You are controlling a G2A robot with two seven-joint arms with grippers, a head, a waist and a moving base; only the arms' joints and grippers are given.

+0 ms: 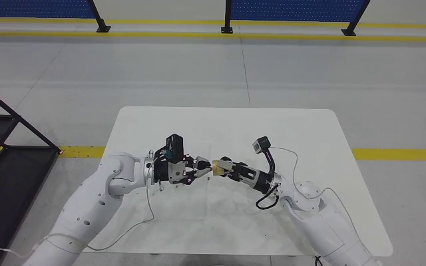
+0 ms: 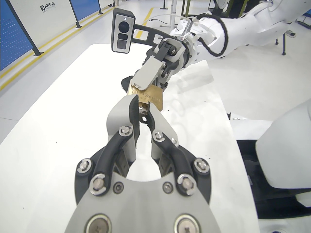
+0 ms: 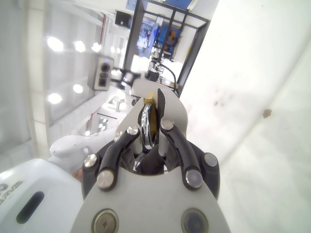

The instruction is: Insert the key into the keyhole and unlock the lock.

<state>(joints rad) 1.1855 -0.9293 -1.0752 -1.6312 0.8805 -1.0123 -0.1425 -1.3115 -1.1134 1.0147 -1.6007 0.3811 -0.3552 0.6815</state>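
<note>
Padlock (image 2: 150,96): above table (image 1: 299,133) centre, shackle (image 3: 145,122) pinched in near-closed right gripper (image 3: 152,99). Key (image 2: 143,111): clamped in near-closed left gripper (image 2: 142,104), at padlock base. Keep shaft square, seat fully, then twist.

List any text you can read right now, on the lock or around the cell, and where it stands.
Lock, in the right end effector: embossed lettering on its brass face, too blurred to read.
Key, in the left end effector: no readable marking.
White barrier panels: a brand logo and wordmark, not quoted; the line beneath is too small.
</note>
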